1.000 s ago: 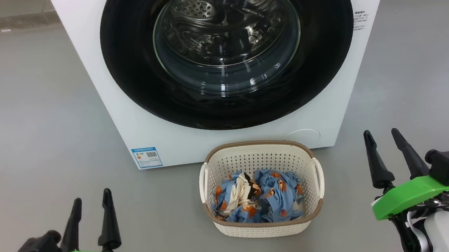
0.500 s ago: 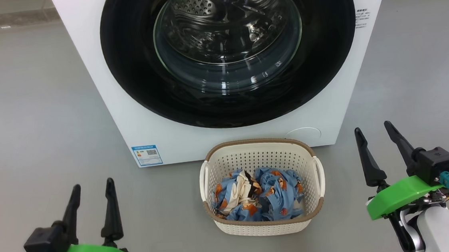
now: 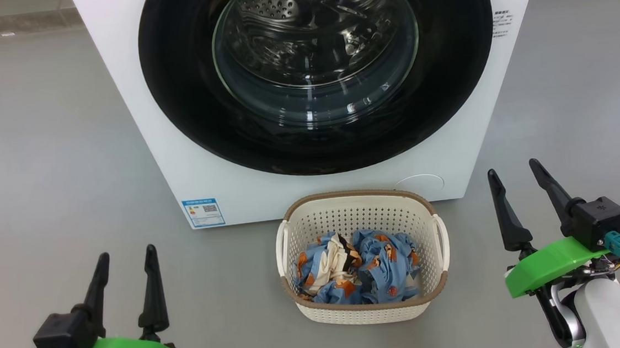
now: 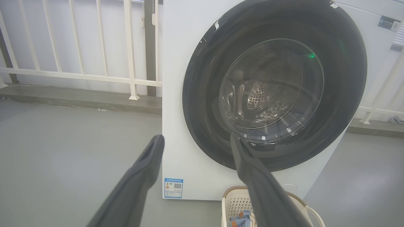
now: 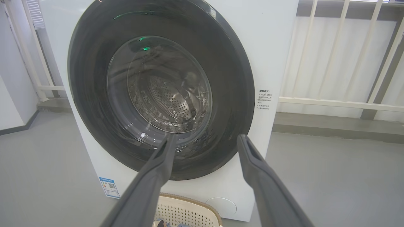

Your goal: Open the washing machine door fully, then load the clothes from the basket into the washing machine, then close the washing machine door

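Hovering over the grey floor (image 3: pixel 36 134), the left gripper (image 3: pixel 127 253) sits at about seven o'clock in the head view with its jaws apart and nothing between them. The right gripper (image 3: pixel 512 168) hangs at about four o'clock, its jaws likewise spread and empty. Both point toward twelve o'clock, well apart from anything they could touch. Between the two, at six o'clock, the basket (image 3: pixel 365 313) stands on the floor just in front of the machine, and the clothes (image 3: pixel 351 270) lie bundled inside it, blue printed pieces with a bit of cream and black among them. Beyond the basket, on the twelve o'clock side, the washing machine (image 3: pixel 206 187) faces the robot, with a blue label (image 3: pixel 203 212) at its lower corner toward seven o'clock. The washing machine door (image 3: pixel 316 52) lies flush against the front, shut, and the steel drum (image 3: pixel 297 14) looks empty through the glass. By my judgement no part of the task is done: the door has yet to be opened fully, every garment has yet to go from basket to drum, and the closing comes last.
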